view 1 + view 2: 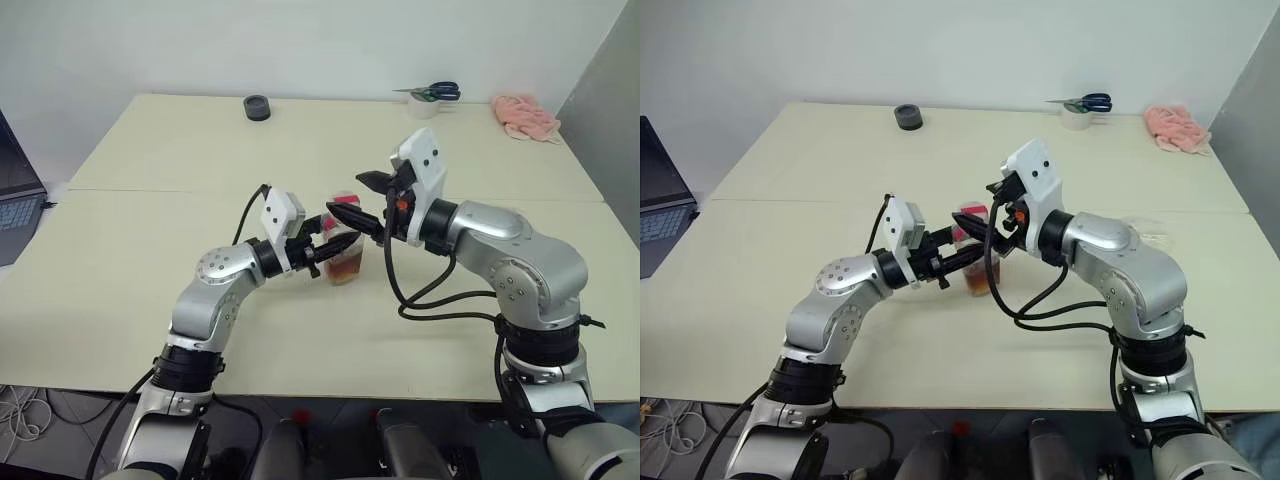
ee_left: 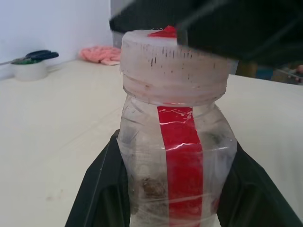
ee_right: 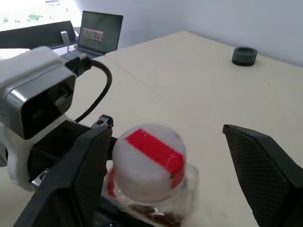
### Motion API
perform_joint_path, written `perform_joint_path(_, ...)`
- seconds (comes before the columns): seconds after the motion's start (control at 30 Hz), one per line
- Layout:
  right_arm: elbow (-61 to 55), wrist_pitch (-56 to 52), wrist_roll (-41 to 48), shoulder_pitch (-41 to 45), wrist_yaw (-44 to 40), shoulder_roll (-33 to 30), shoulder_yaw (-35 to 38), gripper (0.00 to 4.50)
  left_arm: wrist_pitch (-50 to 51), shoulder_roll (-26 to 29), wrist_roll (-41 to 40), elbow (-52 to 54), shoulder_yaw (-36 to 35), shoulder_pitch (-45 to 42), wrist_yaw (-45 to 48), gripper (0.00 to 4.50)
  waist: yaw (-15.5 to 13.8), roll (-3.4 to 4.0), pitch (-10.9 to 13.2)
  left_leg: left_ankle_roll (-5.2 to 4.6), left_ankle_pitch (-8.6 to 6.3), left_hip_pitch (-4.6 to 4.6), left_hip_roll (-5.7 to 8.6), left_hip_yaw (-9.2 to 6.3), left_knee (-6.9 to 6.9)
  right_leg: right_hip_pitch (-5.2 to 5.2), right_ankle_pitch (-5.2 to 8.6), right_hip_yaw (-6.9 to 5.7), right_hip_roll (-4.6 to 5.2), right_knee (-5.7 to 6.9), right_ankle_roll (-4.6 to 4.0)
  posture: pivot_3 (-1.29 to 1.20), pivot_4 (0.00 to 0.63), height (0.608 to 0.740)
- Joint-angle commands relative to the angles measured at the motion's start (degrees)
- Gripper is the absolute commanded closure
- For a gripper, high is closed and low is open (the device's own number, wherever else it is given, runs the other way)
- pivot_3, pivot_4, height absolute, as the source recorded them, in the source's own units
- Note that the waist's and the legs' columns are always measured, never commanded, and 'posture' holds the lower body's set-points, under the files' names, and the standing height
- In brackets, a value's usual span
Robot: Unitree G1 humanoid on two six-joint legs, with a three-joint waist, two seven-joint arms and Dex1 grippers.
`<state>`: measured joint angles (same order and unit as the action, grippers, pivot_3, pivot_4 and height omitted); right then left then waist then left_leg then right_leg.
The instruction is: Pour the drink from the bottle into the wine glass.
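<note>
Bottle [image 1: 343, 262] stands mid-bench [image 1: 150, 240], left pincer [image 1: 335, 243] pinching its body. Right pincer [image 3: 165, 189] spread wide either side of the cap [image 3: 147, 163], not gripping. Thin clear plastic, light, little drink left; likely dents and slips if squeezed, so grip the ribbed cap. Open bench all around, edges well away.

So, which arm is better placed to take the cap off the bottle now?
Probably the right. The right gripper stands open around the cap, one finger on each side, while the left gripper is shut on the bottle and holds it upright.
</note>
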<state>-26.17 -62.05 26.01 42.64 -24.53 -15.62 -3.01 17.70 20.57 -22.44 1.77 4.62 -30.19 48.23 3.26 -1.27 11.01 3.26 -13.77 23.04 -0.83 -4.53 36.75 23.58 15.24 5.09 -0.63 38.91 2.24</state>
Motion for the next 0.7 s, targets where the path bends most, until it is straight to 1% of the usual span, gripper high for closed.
perform_joint_path(0.03, -4.69, -2.76, 0.81, -0.25, 3.70, 0.65, 1.99, 0.52, -2.79, -0.62, 0.34, -0.50, -0.16, -1.94, 0.94, 2.73, 0.00, 0.00, 0.00, 0.00, 0.00, 0.00, 0.00, 0.00, 0.00, 0.00, 0.00, -0.01, 0.00, 0.00, 0.00, 0.00, 0.150, 0.740)
perform_joint_path(0.17, -6.76, -4.78, 0.90, -0.56, 6.42, 1.55, 2.13, 0.52, -3.68, -1.05, 0.73, -1.82, -0.07, -2.54, 1.58, 2.73, 0.07, 0.00, 0.00, 0.00, 0.00, 0.00, 0.00, 0.01, 0.01, -0.01, 0.01, 0.00, -0.02, 0.00, 0.01, 0.00, 0.150, 0.740)
perform_joint_path(0.33, -6.68, -6.41, 1.02, -0.90, 9.20, 2.90, 2.61, 0.52, -4.32, -1.42, 1.03, -2.75, -0.04, -3.01, 2.12, 2.73, 0.06, 0.00, 0.00, 0.00, 0.00, 0.00, 0.00, 0.00, 0.01, 0.00, 0.00, 0.00, -0.02, 0.00, 0.01, 0.00, 0.150, 0.740)
perform_joint_path(0.7, -5.29, -6.00, 0.71, -0.32, 10.17, 3.81, 0.48, 0.52, -4.55, -1.73, 1.51, -2.40, -0.14, -2.65, 2.16, 2.73, 0.07, 0.00, 0.00, -0.01, 0.00, 0.00, 0.00, 0.00, 0.01, 0.00, 0.01, -0.01, -0.02, 0.00, 0.01, 0.00, 0.150, 0.740)
